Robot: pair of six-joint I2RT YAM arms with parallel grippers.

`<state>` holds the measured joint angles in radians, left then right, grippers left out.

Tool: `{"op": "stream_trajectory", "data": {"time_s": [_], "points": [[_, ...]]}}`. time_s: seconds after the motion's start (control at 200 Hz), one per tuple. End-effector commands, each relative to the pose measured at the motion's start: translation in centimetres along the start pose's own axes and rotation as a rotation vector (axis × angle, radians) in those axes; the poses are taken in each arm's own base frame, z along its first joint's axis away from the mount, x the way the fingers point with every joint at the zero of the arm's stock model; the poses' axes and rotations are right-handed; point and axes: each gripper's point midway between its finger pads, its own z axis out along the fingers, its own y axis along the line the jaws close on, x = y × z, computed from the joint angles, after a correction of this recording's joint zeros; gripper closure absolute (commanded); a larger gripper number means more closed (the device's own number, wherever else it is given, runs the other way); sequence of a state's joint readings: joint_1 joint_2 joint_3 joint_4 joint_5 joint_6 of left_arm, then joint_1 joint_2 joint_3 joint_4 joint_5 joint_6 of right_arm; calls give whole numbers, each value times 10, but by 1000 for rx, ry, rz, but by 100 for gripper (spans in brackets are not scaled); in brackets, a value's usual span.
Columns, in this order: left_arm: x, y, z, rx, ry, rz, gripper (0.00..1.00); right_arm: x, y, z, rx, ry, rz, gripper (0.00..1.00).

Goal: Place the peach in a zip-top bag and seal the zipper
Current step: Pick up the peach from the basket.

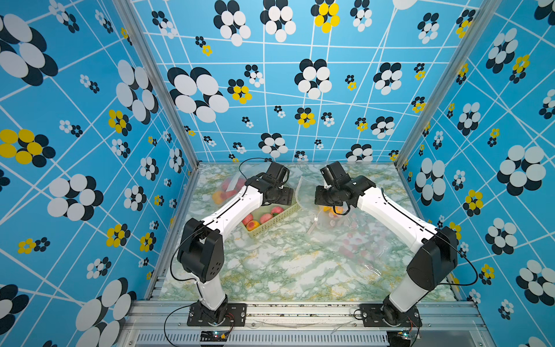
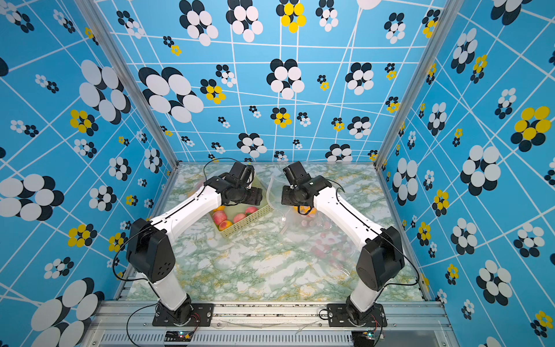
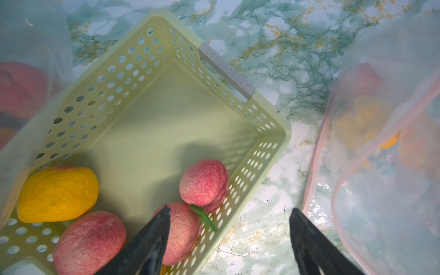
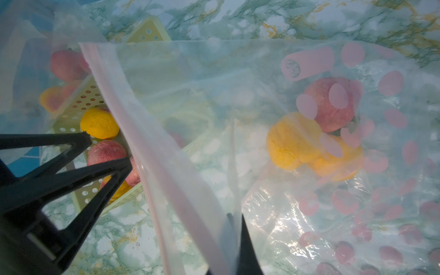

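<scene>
Basket (image 1: 279,219), centre frame: peaches (image 3: 203,182). Zip-top bag (image 1: 304,196), right of it: bagged fruit (image 4: 290,140). Left end effector (image 3: 231,210) spread above basket; right end effector (image 4: 236,217) pinching bag.

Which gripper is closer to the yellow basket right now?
Left. The left gripper hangs open over the basket rim, above the peaches. The right gripper is beside the basket, clamped on the zip-top bag.

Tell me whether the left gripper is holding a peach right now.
No, the left gripper stands open above the edge of the basket with nothing clamped, and the peaches lie loose inside it.
</scene>
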<state>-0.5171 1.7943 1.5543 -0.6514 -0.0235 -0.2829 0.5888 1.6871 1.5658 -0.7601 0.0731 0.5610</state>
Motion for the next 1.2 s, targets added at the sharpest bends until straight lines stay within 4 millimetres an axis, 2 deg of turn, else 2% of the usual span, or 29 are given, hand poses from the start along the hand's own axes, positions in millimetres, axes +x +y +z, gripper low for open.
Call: {"op": "stream_trajectory", "data": {"time_s": [0.0, 0.22, 0.38, 0.7, 0.935, 1.195], "points": [[3, 10, 7, -34, 64, 26, 20, 5, -5, -8, 23, 1, -19, 100], [15, 21, 41, -21, 155, 16, 20, 6, -6, -6, 29, 7, -20, 100], [25, 27, 57, 9, 216, 6, 20, 6, -5, -5, 30, 11, -22, 100], [44, 45, 71, 21, 308, -2, 20, 7, -5, -2, 27, 18, -14, 100], [56, 47, 72, 24, 361, 25, 21, 8, -4, 0, 25, 21, -15, 100], [61, 50, 86, 14, 392, 24, 22, 9, -4, 2, 27, 28, -15, 100]]}}
